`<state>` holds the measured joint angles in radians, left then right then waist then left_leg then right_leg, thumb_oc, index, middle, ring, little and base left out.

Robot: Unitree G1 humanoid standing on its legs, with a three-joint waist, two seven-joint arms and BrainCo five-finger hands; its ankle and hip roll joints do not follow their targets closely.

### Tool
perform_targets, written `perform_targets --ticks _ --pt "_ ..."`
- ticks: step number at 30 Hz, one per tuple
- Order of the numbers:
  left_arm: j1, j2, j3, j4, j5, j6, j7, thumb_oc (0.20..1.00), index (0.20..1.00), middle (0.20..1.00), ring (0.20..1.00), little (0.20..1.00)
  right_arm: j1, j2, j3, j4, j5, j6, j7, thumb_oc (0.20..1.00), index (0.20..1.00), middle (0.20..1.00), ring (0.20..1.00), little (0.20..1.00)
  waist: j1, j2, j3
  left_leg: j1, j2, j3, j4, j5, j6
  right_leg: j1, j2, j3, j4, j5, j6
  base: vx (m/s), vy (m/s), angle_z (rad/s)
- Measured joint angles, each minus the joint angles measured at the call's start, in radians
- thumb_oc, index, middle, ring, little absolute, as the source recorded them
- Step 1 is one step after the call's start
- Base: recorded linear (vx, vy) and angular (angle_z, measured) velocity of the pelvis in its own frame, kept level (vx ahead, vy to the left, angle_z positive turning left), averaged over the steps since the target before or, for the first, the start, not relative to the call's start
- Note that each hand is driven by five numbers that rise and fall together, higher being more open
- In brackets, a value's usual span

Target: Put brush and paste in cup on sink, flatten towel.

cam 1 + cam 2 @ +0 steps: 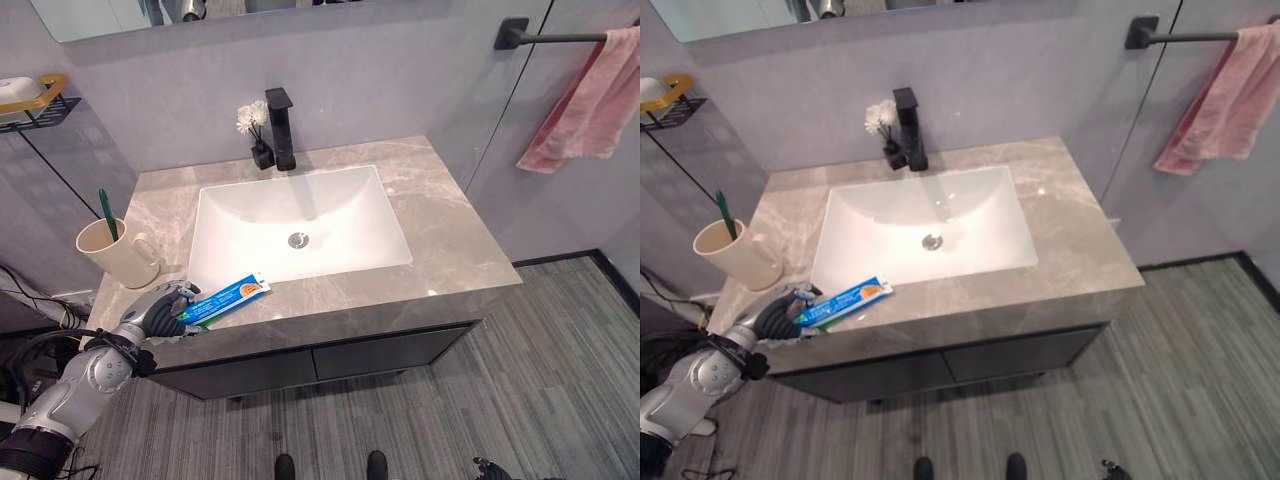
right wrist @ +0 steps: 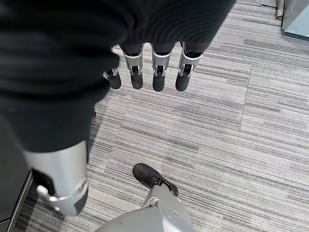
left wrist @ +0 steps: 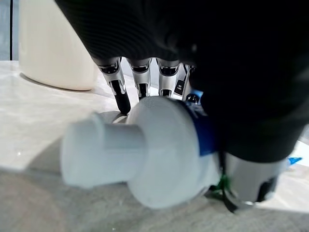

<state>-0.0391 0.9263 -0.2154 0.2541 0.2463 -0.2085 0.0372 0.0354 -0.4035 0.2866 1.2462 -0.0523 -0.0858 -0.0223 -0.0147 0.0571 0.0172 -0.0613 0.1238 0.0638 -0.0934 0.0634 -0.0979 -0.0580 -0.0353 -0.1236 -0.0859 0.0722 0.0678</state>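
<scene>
One hand, the robot's left hand (image 1: 160, 310), curls round the cap end of the toothpaste tube (image 1: 228, 297) lying on the desk (image 1: 450, 250) at the sink's (image 1: 300, 225) front edge, just short of the cup (image 1: 113, 250) where the green brush (image 1: 106, 213) already stands; light, soft-bodied and slick, the tube looks best gripped near its stiff cap, as the left wrist view alone reveals, while the right hand (image 2: 145, 72) hangs relaxed and empty over the floor, towel (image 1: 590, 100) bunched on its rail

My left arm was silver-grey with rounded shells and a dark band at the wrist. The left hand (image 1: 158, 310) wore a dark ribbed cover, as did the right hand (image 2: 63, 67), with silver fingers (image 2: 159, 72) tipped black.
</scene>
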Motion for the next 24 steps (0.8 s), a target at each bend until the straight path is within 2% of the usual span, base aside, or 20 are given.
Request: perform_targets --ticks 7,8,9,12,14,24 --pt "-0.012 -0.040 -0.002 0.036 -0.001 0.007 0.006 0.200 0.200 0.200 0.200 0.200 0.003 0.000 0.000 0.009 0.000 0.001 -0.001 1.000 1.000 1.000 1.000 1.000 -0.002 -0.005 -0.011 0.012 0.000 0.000 -0.001 -0.001 0.001 0.012 0.000 0.001 -0.004 0.000 0.000 0.00 0.000 0.00" --pt "-0.014 -0.046 -0.002 0.039 -0.001 0.008 0.011 0.526 0.526 0.526 0.526 0.526 0.004 0.000 0.000 0.013 0.000 0.001 -0.001 1.000 1.000 1.000 1.000 1.000 -0.002 -0.004 -0.012 0.011 0.001 0.000 -0.001 -0.001 0.001 0.011 0.001 0.001 -0.005 0.000 0.000 0.00 0.000 0.00" --pt "-0.014 -0.049 -0.002 0.039 -0.001 0.009 0.012 0.551 0.551 0.551 0.551 0.551 0.005 0.000 0.000 0.013 0.000 0.001 -0.001 1.000 1.000 1.000 1.000 1.000 -0.001 -0.004 -0.012 0.012 0.001 0.000 -0.001 -0.001 0.001 0.011 0.001 0.001 -0.004 0.000 0.000 0.00 0.000 0.00" --pt "-0.006 -0.075 0.012 0.041 -0.011 0.009 0.017 0.564 0.564 0.564 0.564 0.564 0.011 -0.003 -0.001 0.018 0.000 0.002 -0.001 1.000 1.000 1.000 1.000 1.000 0.000 -0.002 -0.013 0.012 0.001 0.000 -0.001 -0.001 0.001 0.012 0.000 0.001 -0.002 0.001 0.000 0.00 0.000 0.00" --pt "0.003 -0.101 0.034 0.042 -0.016 0.009 0.018 0.545 0.545 0.545 0.545 0.545 0.013 -0.003 -0.001 0.023 0.000 0.002 -0.001 1.000 1.000 1.000 1.000 1.000 0.002 -0.001 -0.015 0.013 0.000 0.000 -0.001 -0.001 0.001 0.014 0.000 0.000 -0.002 0.001 0.000 0.00 0.000 0.00" --pt "0.001 -0.109 0.026 0.042 -0.043 0.033 0.020 0.504 0.504 0.504 0.504 0.504 0.011 -0.004 -0.001 0.023 0.000 0.003 -0.001 1.000 1.000 1.000 1.000 1.000 0.000 0.002 -0.017 0.017 0.002 0.000 -0.001 -0.003 0.003 0.022 0.001 0.001 -0.005 0.001 -0.001 0.00 0.000 0.00"
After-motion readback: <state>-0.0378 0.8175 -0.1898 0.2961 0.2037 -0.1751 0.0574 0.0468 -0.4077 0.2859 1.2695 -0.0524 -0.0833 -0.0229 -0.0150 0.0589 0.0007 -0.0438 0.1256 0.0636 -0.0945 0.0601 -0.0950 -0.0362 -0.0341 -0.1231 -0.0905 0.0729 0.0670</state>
